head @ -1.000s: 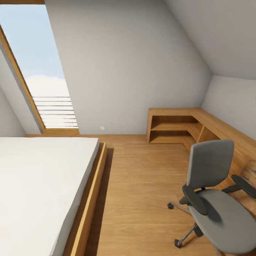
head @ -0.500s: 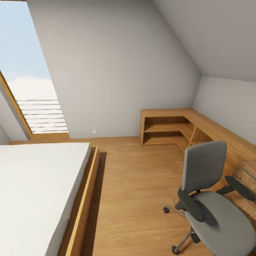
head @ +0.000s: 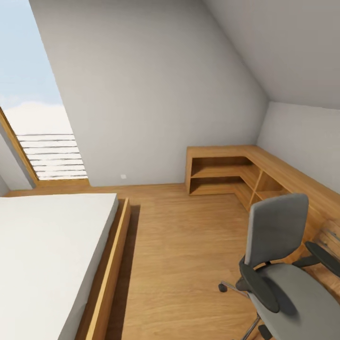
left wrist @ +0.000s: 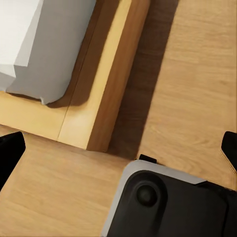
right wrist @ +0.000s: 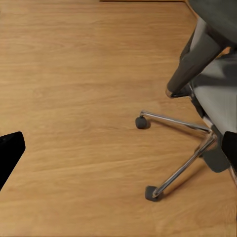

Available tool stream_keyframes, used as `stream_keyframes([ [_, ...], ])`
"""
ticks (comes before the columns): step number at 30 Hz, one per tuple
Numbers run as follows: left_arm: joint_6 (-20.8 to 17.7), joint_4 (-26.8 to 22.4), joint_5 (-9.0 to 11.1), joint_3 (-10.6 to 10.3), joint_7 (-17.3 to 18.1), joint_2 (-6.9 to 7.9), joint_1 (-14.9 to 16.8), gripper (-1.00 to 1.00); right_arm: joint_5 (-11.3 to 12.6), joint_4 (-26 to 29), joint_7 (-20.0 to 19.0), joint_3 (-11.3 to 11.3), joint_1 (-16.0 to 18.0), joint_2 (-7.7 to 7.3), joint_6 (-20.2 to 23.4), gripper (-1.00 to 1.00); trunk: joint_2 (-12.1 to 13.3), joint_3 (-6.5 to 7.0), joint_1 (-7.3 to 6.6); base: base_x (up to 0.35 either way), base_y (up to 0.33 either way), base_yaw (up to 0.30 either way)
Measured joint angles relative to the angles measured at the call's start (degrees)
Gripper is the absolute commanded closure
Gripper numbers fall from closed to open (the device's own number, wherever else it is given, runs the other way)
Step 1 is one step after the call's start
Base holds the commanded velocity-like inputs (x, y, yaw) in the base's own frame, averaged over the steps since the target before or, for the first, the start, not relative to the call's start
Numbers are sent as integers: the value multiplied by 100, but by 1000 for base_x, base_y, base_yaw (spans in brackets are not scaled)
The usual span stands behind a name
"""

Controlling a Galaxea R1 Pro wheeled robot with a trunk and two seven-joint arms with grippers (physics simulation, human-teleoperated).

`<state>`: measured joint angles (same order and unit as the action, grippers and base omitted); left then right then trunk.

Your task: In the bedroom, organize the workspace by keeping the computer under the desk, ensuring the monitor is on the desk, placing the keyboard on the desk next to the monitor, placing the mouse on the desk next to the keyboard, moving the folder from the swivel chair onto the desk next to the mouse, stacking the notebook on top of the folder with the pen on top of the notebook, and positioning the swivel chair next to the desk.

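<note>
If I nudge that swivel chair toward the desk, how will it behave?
The swivel chair stands on small casters on smooth wood floor, so it will probably roll easily. A push high on the backrest may spin or tip it rather than move it straight.

Head camera overlooks the room; both wrist cameras face the floor [right wrist: 74,98] (right shares the swivel chair [head: 283,264])

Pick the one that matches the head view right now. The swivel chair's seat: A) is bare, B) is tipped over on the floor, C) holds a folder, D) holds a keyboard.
A: the swivel chair stands upright on the wood floor, and the visible part of its grey seat has nothing lying on it; its front runs out of frame.
</note>
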<state>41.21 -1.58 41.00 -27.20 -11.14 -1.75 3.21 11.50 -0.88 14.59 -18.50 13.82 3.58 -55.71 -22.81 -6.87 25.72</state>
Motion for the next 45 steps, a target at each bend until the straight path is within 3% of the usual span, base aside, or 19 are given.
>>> stream_keyframes([
  [45,9,-7,38,45,-9,1,0,-100,-1,0,2,2,0,-9,63,-100,1,1,3,146,34,0],
])
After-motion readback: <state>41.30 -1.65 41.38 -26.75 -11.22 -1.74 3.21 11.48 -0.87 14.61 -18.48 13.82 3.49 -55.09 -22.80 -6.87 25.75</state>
